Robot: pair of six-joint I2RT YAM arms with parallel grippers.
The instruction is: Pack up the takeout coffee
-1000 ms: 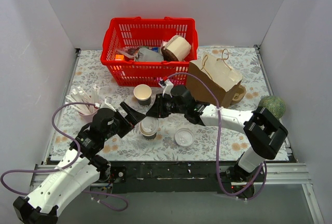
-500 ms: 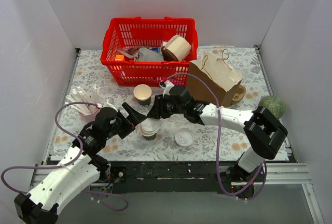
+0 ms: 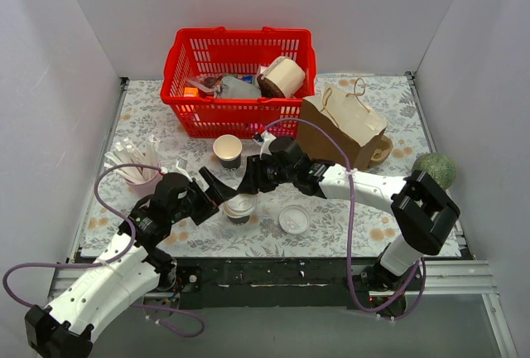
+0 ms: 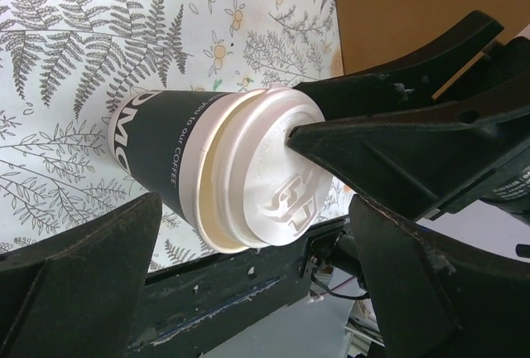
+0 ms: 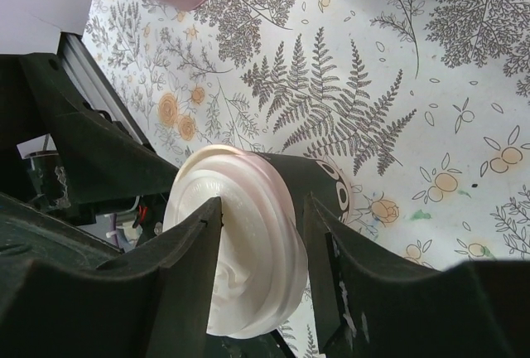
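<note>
As the left hand gapes, the right hand is at the edge of the takeout coffee's lid

Paper cups with a dark wall: 2. One is the takeout coffee, which carries a lid; the other is a lidless cup.
White lids: 2. One is the takeout coffee's askew lid; the other is a loose lid.
Red basket: 1.
Cream roll in the basket: 1.
Brown paper bag: 1.
Green ball: 1.
Pink cup of white utensils: 1.
Robot arms: 2, a left arm and a right arm.
</note>
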